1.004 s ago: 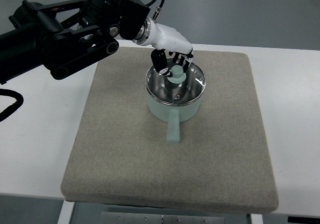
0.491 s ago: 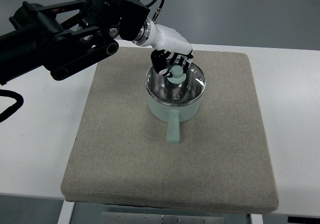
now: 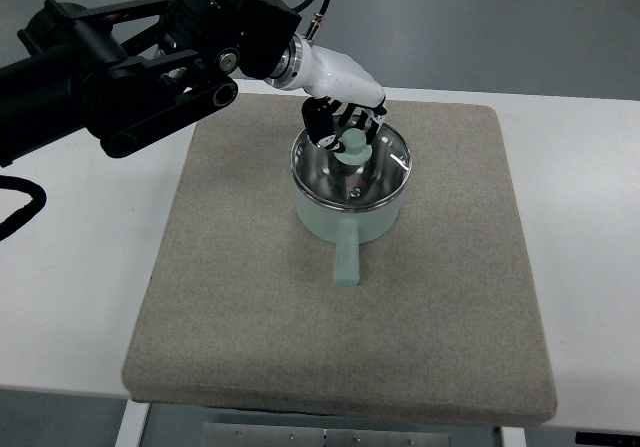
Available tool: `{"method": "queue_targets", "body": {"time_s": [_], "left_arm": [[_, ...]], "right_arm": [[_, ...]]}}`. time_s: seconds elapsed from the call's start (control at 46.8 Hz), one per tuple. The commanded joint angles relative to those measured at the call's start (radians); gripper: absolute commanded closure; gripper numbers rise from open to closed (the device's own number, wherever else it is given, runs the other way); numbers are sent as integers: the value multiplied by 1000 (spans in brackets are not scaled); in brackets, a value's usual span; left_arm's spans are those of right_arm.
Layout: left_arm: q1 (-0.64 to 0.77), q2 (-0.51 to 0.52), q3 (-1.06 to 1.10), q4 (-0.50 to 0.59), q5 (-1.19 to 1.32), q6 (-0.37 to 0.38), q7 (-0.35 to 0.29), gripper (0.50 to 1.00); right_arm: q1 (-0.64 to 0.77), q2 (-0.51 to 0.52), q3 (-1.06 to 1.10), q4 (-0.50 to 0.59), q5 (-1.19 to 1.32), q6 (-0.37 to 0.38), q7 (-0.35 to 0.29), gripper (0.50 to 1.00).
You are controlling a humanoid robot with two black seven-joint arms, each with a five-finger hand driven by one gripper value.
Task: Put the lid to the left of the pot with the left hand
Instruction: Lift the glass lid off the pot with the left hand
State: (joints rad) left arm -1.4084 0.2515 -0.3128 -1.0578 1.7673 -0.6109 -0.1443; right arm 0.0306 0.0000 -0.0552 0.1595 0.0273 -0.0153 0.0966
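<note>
Pale green pot (image 3: pixel 350 217) sits on the grey mat (image 3: pixel 250 297), a bit above frame centre and right of the mat's mid-line. Its stub handle (image 3: pixel 346 257) points straight down-frame toward the lower edge. Glass lid (image 3: pixel 352 172) w/ metal rim still on the pot, covering the whole mouth; pale green knob (image 3: pixel 354 145) sticks up near the lid's upper part. Through the glass only shiny metal interior and reflections show; can't tell if anything is inside.

Mat lies on a white table (image 3: pixel 580 267), which runs out of frame left and right. Strip of grey floor along the top.

Hard to read: the dark fingers (image 3: pixel 321 127) of the left hand (image 3: pixel 343 125) overlap glare on the lid, so individual digits blur together. Arm (image 3: pixel 120 77) is black, enters from upper left of frame and is cut off by the left edge; white wrist shell joins it just above the pot. A black cable loop shows at the left edge, mid-height, partly cut off.

Left hand is directly over the lid's upper-left portion, fingers curled down round the knob, one dark finger left of it, others behind/right. Looks like a grip on the knob, fingers touching it. Lid appears level and seated on the pot rim.
</note>
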Motion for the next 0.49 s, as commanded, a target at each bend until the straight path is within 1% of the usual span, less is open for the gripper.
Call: {"method": "queue_targets", "body": {"time_s": [0.0,0.299,0.47], "left_arm": [[-11,2,-2,-8,-2,0,0,1000],[-29,11,-8,-10,-5,0,0,1000],[-34,58,-12,-30,-6,0,0,1000]], "right_arm": [[0,0,2,0,0,0,0,576],[0,0,0,0,0,0,0,576],[0,0,0,0,-1,0,0,576]]}}
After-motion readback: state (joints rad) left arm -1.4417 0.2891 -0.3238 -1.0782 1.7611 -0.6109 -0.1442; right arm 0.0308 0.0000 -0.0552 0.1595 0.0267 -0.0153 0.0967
